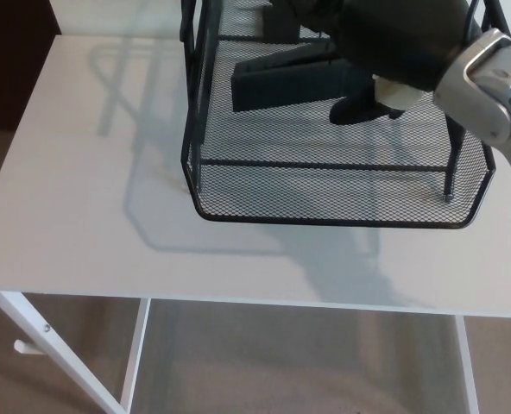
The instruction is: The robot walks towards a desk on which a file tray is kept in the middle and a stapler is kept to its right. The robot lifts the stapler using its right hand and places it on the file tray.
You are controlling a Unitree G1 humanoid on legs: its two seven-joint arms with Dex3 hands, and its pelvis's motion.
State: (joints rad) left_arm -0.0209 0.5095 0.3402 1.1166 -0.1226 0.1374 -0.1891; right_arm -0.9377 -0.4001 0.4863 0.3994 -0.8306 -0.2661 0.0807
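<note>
desk (83, 172): plain white
file tray (324, 185): black, fine diamond mesh
stapler (290, 82): black
right hand (385, 52): black, silver-grey wrist
floor (281, 362): beige

A white worktop (83, 172) on white metal legs (33, 326) stands over beige carpet (281, 362), dark furniture (9, 60) at ten o'clock, soft shadows crossing its surface.

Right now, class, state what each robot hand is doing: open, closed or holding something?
Left hand: not in view.
Right hand: closed on the stapler, over the file tray.
</note>
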